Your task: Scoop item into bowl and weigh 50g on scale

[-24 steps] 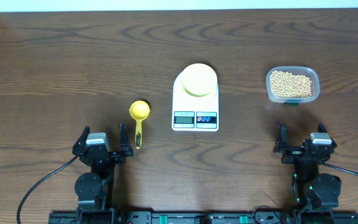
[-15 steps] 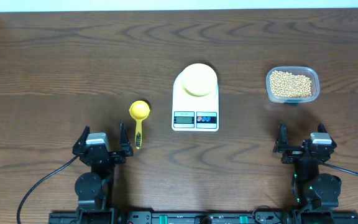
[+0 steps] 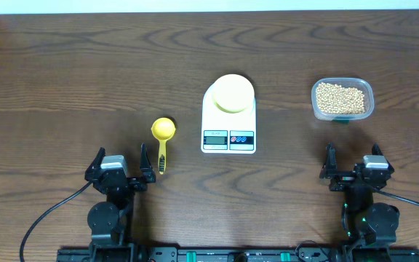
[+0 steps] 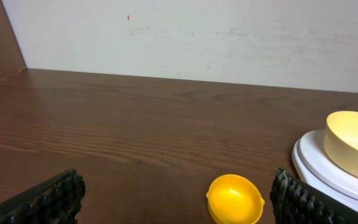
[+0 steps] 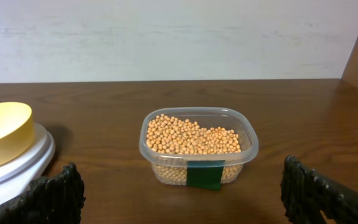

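Note:
The white scale sits mid-table with the pale-yellow bowl resting on its platform. Beige beans fill a clear plastic tub at the right. A bright yellow scoop lies left of the scale, handle toward me. My left gripper stands open at the near left, just left of the scoop, nothing between its fingers. My right gripper is open at the near right, facing the tub and its beans, well short of it. The bowl shows at the left wrist view's right edge.
A pale wall runs along the table's far edge. Cables trail from both grippers at the near edge. A green label marks the tub's front.

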